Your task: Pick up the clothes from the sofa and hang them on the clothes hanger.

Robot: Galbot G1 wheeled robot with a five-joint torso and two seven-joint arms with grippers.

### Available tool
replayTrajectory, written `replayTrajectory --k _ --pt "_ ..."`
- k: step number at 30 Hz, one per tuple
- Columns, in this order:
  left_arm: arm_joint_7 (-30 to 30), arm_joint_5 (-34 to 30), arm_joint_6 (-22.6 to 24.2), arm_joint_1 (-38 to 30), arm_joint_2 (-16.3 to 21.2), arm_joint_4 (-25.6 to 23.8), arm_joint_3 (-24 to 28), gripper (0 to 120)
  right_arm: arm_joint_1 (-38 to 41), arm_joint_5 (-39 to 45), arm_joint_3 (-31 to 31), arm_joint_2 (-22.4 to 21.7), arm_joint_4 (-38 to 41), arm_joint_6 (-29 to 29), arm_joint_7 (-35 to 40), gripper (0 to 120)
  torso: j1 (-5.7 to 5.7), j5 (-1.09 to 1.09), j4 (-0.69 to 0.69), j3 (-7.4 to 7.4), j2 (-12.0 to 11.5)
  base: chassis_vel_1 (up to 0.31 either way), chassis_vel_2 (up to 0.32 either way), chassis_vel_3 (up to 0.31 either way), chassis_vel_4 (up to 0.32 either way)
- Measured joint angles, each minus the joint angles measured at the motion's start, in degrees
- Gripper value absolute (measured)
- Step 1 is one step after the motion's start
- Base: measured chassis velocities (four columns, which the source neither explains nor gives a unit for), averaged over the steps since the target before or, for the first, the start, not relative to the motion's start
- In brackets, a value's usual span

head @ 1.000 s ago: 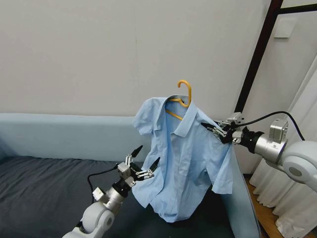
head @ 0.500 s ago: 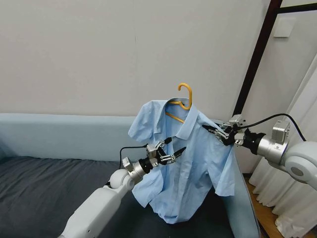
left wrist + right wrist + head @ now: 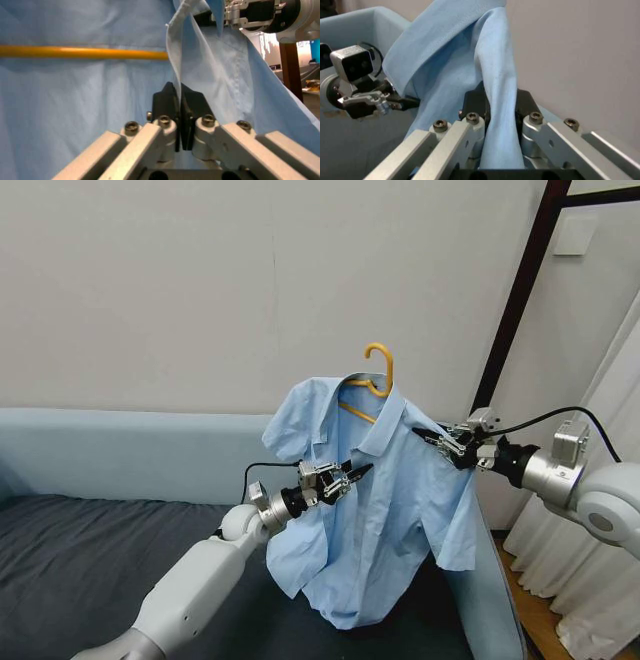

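The left gripper (image 3: 345, 476) is clenched on the front edge of the pale blue shirt (image 3: 385, 530), the placket running straight into its closed fingertips; the right gripper (image 3: 445, 442) is clamped on a fold of the same shirt at the shoulder, cloth bunched between its pads; the shirt hangs between the two, draped over the yellow hanger (image 3: 378, 372), whose hook rises free above both grippers and whose bar lies just beyond the left fingertips, behind the fabric. The step in hand looks like settling the shirt on the hanger; it wants a gentle, even pull along the placket while the right grip carries the weight, lest the hanger tilt out of the collar. Below the left gripper lies the sofa (image 3: 110, 455), the hem hanging near its seat; a black pole (image 3: 515, 305) stands close behind the right gripper, with a curtain (image 3: 600, 580) beyond, both worth clearing.
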Motion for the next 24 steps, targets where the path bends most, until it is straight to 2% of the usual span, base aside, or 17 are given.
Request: replayTrajectory --k 9,15,20,22,24 --pt "-0.98 3.92 -2.58 -5.30 0.85 -1.90 -3.13 0 4.10 4.78 0.91 -3.32 3.30 -3.96 4.43 7 -0.01 -0.01 -0.01 -0.01 0.01 0.000 0.000 0.000 0.000" --pt "-2.79 5.73 -3.27 -5.89 1.64 -2.64 -3.37 0 5.93 6.67 1.20 -3.85 4.83 -5.22 5.70 7 -0.01 -0.01 0.00 -0.01 0.01 0.000 0.000 0.000 0.000" --pt "-10.39 8.39 -5.66 -0.87 2.33 -5.48 -2.00 0 6.49 8.12 1.58 -4.26 6.63 -6.13 8.22 7 -0.01 -0.01 -0.01 -0.01 0.01 0.000 0.000 0.000 0.000" --pt "-11.55 8.57 -5.87 0.45 2.54 -6.25 -1.93 0 6.08 8.17 1.83 -4.23 6.75 -6.15 8.94 7 -0.01 -0.02 -0.01 -0.01 0.01 0.000 0.000 0.000 0.000" --pt "-12.67 8.82 -5.91 3.25 3.24 -7.68 -2.48 6 4.10 7.71 3.52 -3.95 6.61 -6.14 10.91 7 -0.01 -0.02 -0.01 0.00 0.01 0.000 0.000 0.000 0.000"
